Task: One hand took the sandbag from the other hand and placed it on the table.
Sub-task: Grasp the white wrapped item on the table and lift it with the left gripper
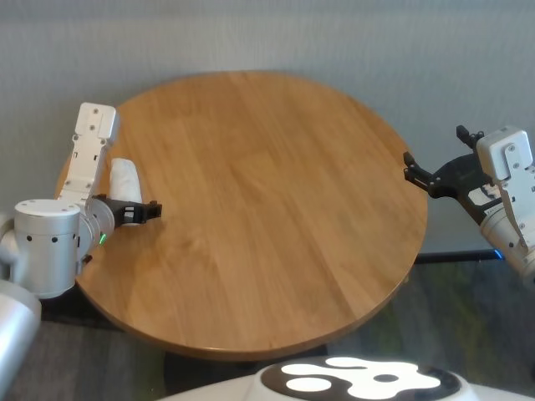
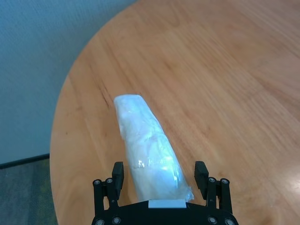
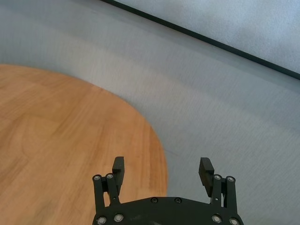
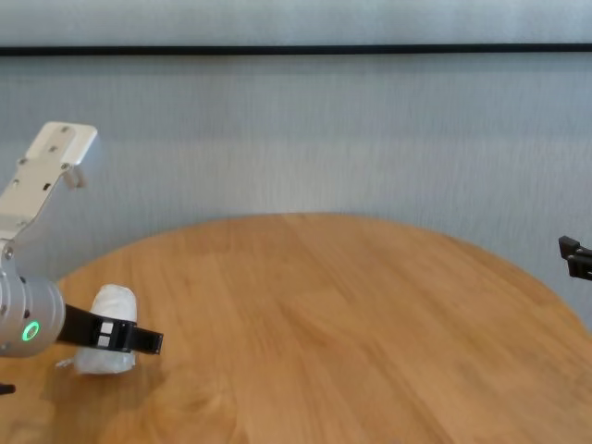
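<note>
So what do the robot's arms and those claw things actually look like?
Each arm ends in a black two-finger gripper: left gripper, right gripper. The fingers are flat black bars on jointed links dotted with small silver screws. Behind the left one is a silver cylindrical wrist with a green glowing ring; a pale grey boxy bracket stands on it. The right arm has a similar bracket and a blue light.

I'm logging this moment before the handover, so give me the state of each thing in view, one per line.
White crinkly plastic sandbag: lying on the table between the left gripper's open fingers.
Left gripper: open, straddling the sandbag.
Right gripper: open, empty, at the table's right edge.
Round light-brown wooden table: bears the sandbag.
</note>
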